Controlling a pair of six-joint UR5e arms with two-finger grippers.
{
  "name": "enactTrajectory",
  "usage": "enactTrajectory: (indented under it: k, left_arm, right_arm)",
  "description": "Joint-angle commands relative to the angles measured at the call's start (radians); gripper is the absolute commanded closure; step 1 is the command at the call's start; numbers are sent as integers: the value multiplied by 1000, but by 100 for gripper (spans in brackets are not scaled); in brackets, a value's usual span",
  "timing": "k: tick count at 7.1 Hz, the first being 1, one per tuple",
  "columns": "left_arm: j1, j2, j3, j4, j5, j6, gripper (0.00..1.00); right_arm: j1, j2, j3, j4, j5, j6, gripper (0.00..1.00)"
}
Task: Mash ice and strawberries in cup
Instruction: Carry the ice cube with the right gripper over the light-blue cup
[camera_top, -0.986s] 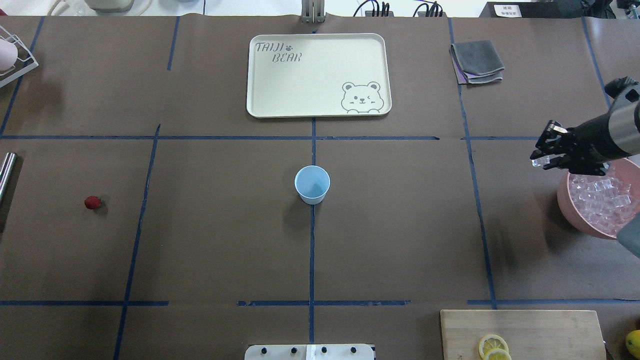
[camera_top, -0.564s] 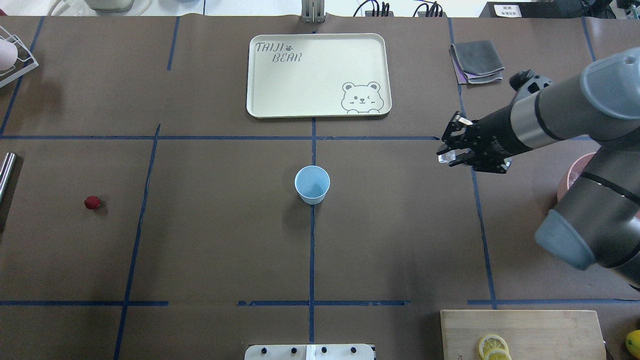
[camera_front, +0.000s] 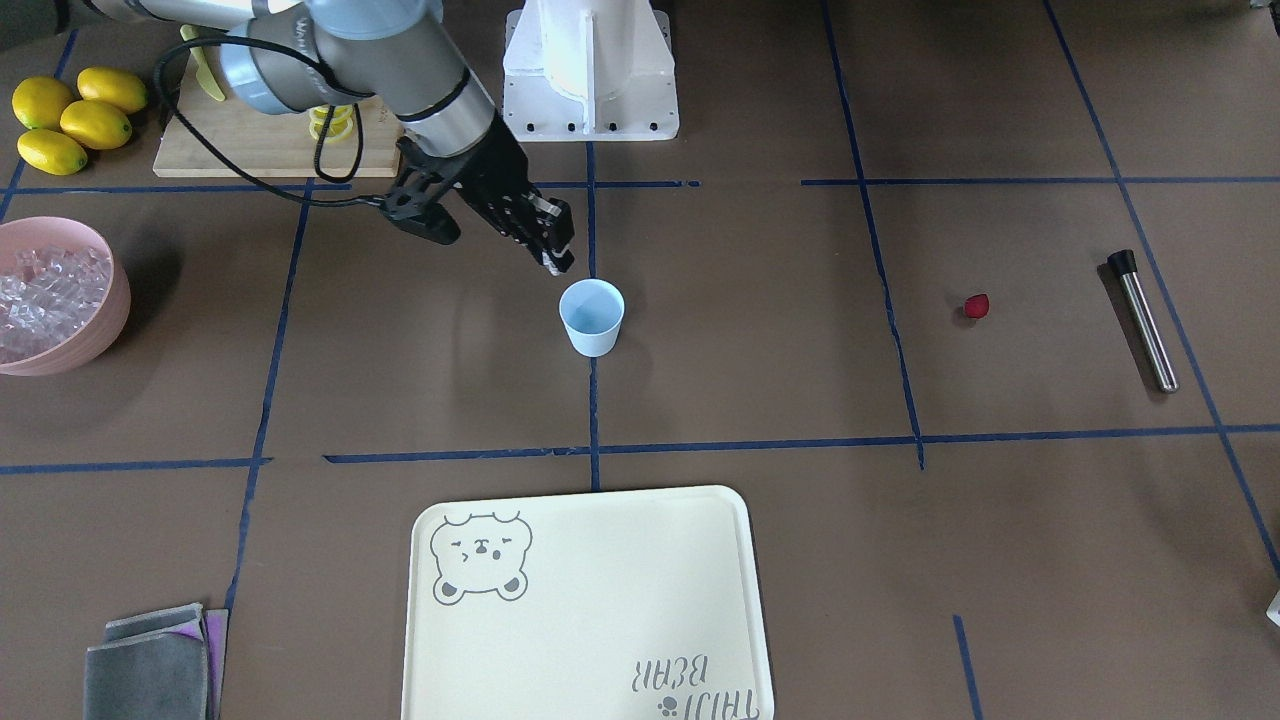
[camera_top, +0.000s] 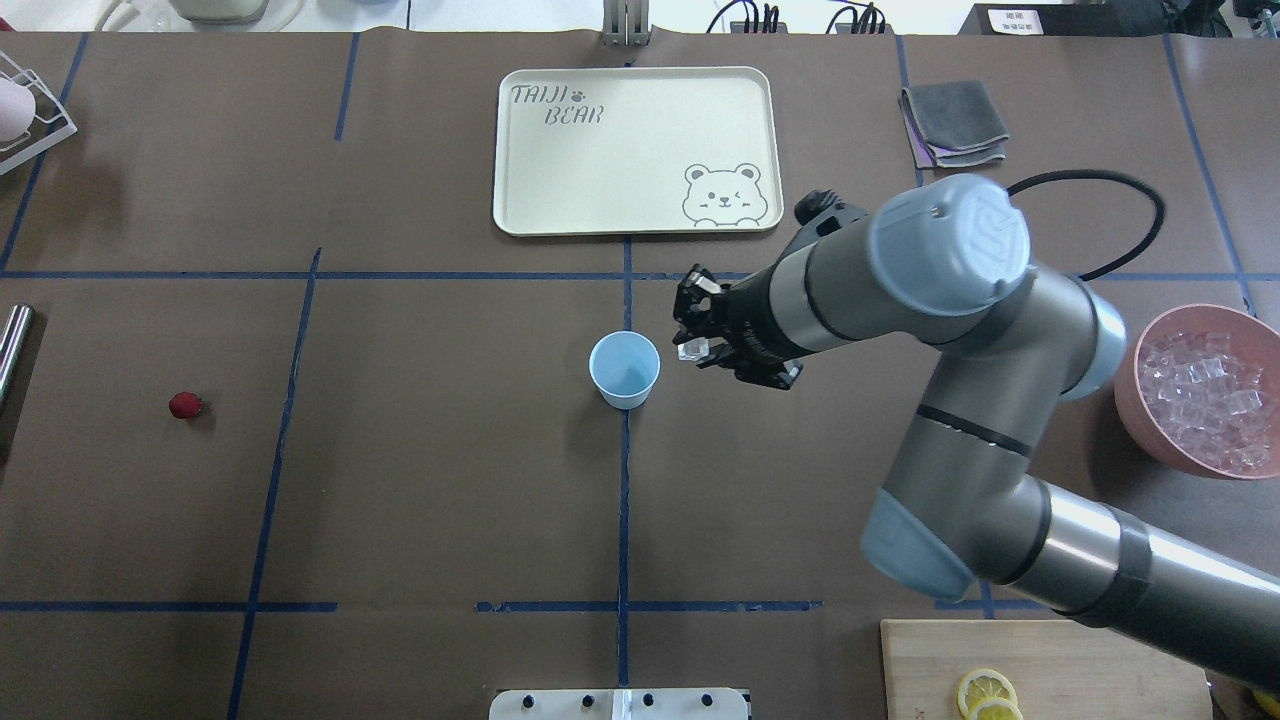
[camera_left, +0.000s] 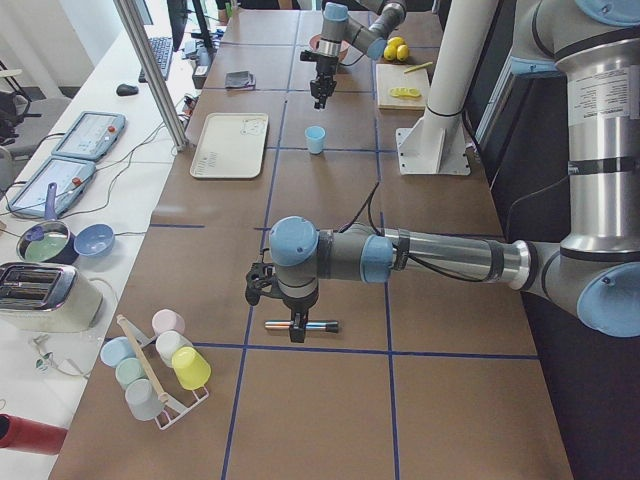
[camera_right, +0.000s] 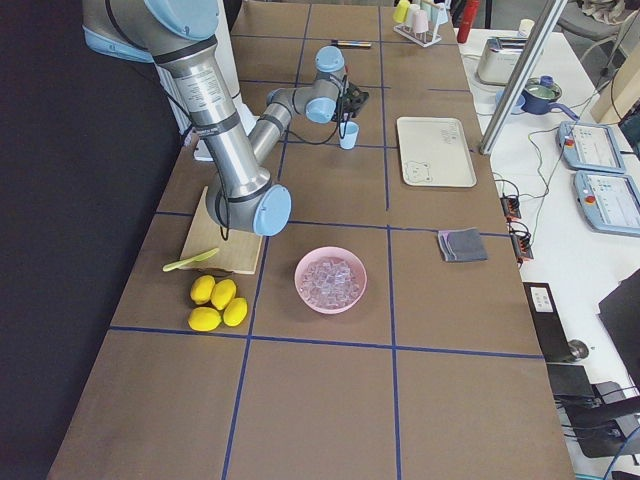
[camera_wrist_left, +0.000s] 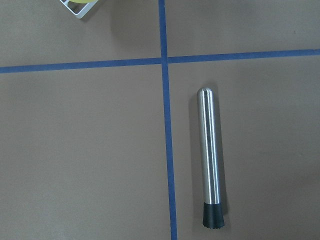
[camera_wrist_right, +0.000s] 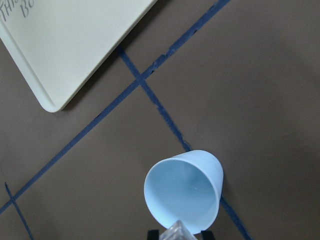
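One ice cube (camera_top: 693, 350) in the clenched right claw (camera_top: 691, 346) just beside the upright cup (camera_top: 624, 368) (mouth skyward).

Brown-covered table (camera_top: 430, 480), blue tape grid (camera_top: 624, 500); white side bench (camera_left: 120, 215) alongside.

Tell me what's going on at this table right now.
The right gripper holds an ice cube close beside the blue cup, which looks empty. The pink bowl of ice sits off to the robot's right. The strawberry lies on the table, and the left gripper hovers over a metal rod.
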Motion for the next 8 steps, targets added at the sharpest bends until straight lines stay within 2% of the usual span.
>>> enactTrajectory:
  k: [1,3,4,5,6,8]
  left_arm:
    - [-2,1,-4,1,-44,-1,0]
    - [-2,4,-16,4,-56,-1,0]
    - [-2,4,-18,4,-56,-1,0]
    - [-2,4,-19,2,-58,-1,0]
    - [-2,4,-25,4,-58,-1,0]
    - [0,14,-36,4,-58,-1,0]
  right_arm:
    - [-27,41,-57,1,-30,13,96]
    - [-28,40,-83,4,-70,7,93]
    - [-31,41,-91,6,-70,2,77]
    - [-31,41,-94,6,-70,4,45]
    - [-31,41,-95,6,-70,5,31]
    - [-33,40,-97,6,-70,4,23]
